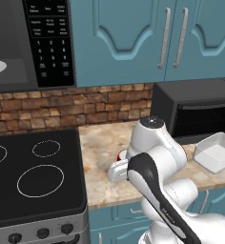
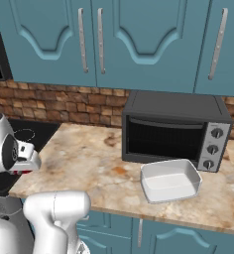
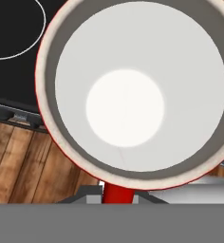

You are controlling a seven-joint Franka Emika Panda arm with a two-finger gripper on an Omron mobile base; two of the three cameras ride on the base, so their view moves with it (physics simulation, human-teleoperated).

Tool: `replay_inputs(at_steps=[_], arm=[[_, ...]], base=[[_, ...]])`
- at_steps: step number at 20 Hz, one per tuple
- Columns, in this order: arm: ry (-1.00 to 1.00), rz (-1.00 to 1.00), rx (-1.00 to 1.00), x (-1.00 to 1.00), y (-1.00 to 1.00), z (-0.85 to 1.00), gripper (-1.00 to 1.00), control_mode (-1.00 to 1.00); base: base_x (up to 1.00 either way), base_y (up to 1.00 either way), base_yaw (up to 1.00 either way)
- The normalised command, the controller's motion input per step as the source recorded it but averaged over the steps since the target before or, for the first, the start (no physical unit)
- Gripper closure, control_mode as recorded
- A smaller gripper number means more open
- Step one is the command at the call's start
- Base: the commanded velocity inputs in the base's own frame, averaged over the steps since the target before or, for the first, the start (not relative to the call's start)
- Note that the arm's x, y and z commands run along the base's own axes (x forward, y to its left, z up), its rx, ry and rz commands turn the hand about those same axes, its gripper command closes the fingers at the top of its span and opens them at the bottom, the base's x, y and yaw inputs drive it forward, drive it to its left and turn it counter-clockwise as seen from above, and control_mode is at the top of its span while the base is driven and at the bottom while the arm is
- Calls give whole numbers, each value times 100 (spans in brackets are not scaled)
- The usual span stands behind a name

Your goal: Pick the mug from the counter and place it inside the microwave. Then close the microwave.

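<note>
The small red cylindrical mug with a white inside [image 3: 133, 99] sits clamped in the two-finger gripper [image 3: 117, 193], jaws shut on its handle, mouth open toward the wrist. The grey-framed microwave [image 1: 33, 47] lies up and to the left, beyond the black stovetop [image 1: 33, 176]. The white arm is folded low above the speckled counter [image 2: 89, 158].

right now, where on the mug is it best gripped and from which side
Grip the mug by its red handle, coming down from above. It stands upright with its wide white mouth open to the hand, and the handle can slip between the jaws, both outside the mug. The pincer looks shut on the handle in just that way.
</note>
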Motion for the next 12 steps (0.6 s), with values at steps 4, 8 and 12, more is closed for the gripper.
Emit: replay_inputs(at_steps=[4, 8, 12], arm=[[-2, 0, 1, -2, -16, 27, 100, -100], [-6, 0, 0, -8, -5, 19, 100, -100], [0, 0, 0, 0, 0, 0, 100, -100]], base=[[0, 0, 0], [0, 0, 0], [0, 0, 0]])
